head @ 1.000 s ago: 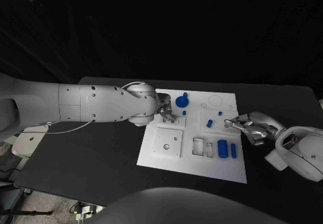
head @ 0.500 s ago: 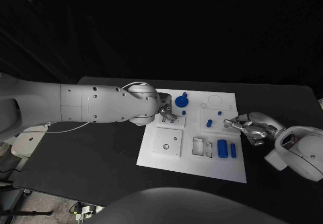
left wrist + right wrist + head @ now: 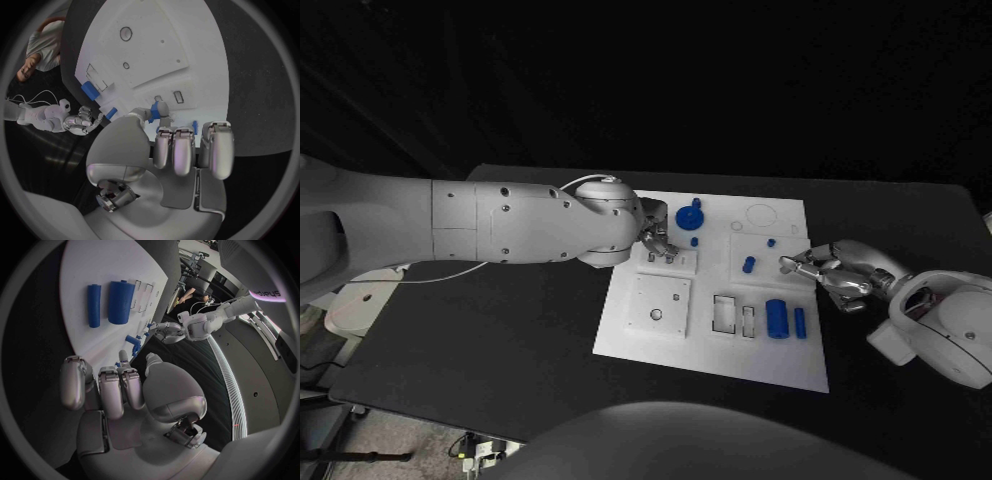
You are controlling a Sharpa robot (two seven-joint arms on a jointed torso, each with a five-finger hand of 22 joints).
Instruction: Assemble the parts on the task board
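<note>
The white task board [image 3: 708, 345] lies mid-table. My left hand [image 3: 656, 246] hovers over its upper left, above two small slots [image 3: 178, 96]. In the left wrist view its fingers are curled, and its thumb and fingertips pinch a small blue part [image 3: 156, 111]. A blue knob [image 3: 689, 215] stands just beyond that hand, with a tiny blue peg [image 3: 694, 241] beside it. My right hand [image 3: 828, 272] rests at the board's right edge with its fingers curled and nothing in them. A short blue peg [image 3: 749, 265] lies just left of it. Two blue cylinders [image 3: 777, 318] lie side by side lower right.
A square plate with a round hole [image 3: 658, 303] and two rectangular slots [image 3: 726, 312] take up the board's near half. A ring outline [image 3: 762, 215] marks its far right corner. Black table surrounds the board.
My left hand has stayed over the small slots. The right hand and the loose blue parts have not moved.
</note>
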